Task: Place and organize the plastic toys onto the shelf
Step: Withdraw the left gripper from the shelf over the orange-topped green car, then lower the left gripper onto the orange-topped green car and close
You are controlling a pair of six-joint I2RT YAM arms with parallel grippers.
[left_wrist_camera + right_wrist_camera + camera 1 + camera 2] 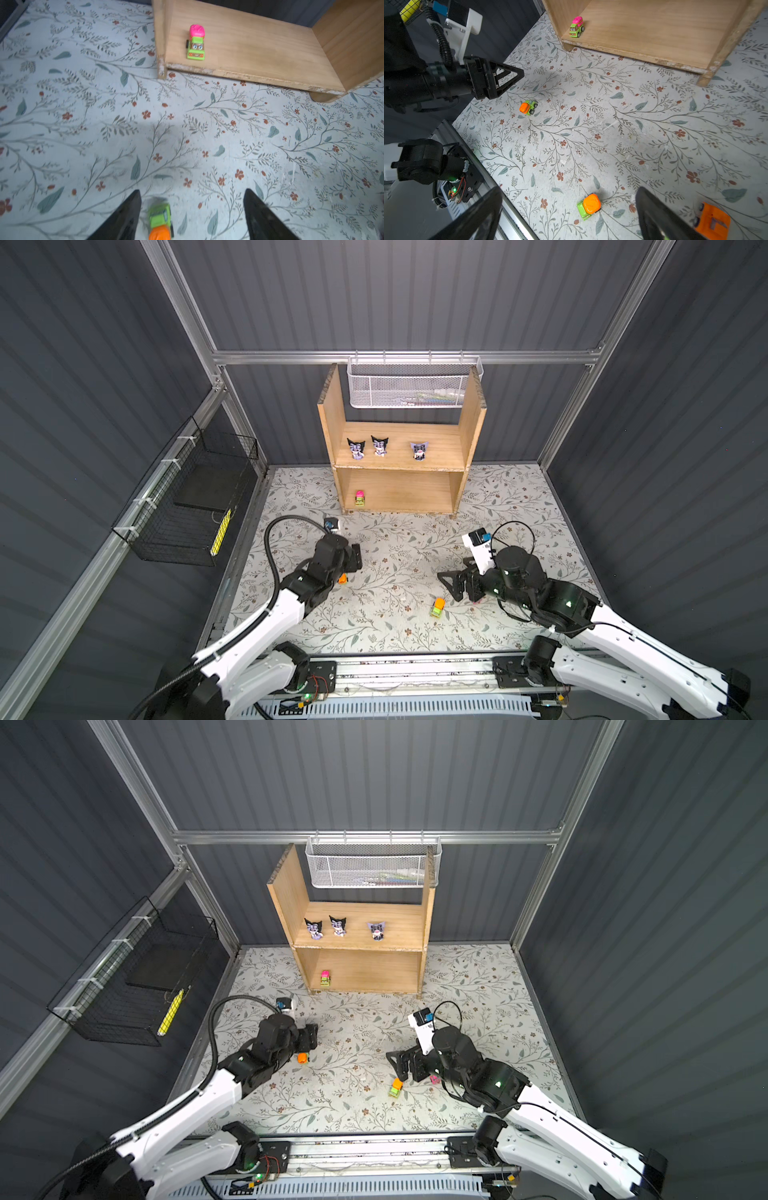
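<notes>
**Scene.** My two arms reach over the flower-patterned counter (395, 539). The wooden shelf (330, 406) stands at the far edge of the counter.

**Upper tier.** Three purple-and-black figures stand upright. The left figurine (356, 448) and the middle figurine (380, 445) are just beside each other. The right figurine (419, 450) is set apart from the pair.

**Lower tier.** A pink-and-green car (360, 497) stands near the left side panel, with its face turned towards the front edge.

**Left arm.** My left gripper (191, 190) has its fingers apart and holds nothing. An orange-and-green car (161, 220) stands on the counter between the fingers, blurred and just beside one of them. In the right wrist view the fingertips hang above it.

**Right arm.** My right gripper (569, 188) has its fingers spread wide and is empty. A second orange-and-green car (588, 205) stands on the counter between them and touches neither. An orange car (711, 220) lies just outside one finger, with wheels showing along its side. In a top view a pink toy (434, 1080) shows partly under my right arm, and I cannot tell what kind it is.

The toys on the counter are well apart from the shelf.
</notes>
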